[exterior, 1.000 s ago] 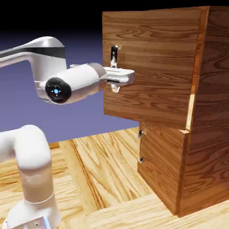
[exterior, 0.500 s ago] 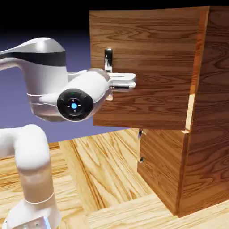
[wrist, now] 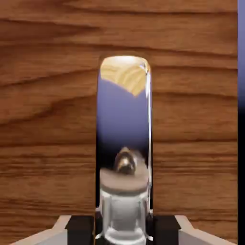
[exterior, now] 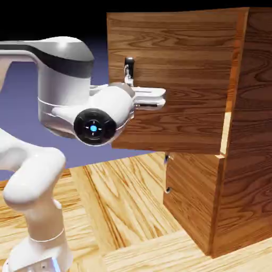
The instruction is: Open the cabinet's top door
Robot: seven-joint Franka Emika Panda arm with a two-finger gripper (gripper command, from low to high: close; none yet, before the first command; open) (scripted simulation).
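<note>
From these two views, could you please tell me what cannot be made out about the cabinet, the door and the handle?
- Cabinet interior: exterior view, hidden behind the swung-out top door.
- Handle lower part: exterior view, covered by the tool.
- Tool fingertips: hand view, cut off by the bottom edge.
- Lower door handle: exterior view, too small to read.
- Cabinet top: exterior view, lost against the dark upper edge.
</note>
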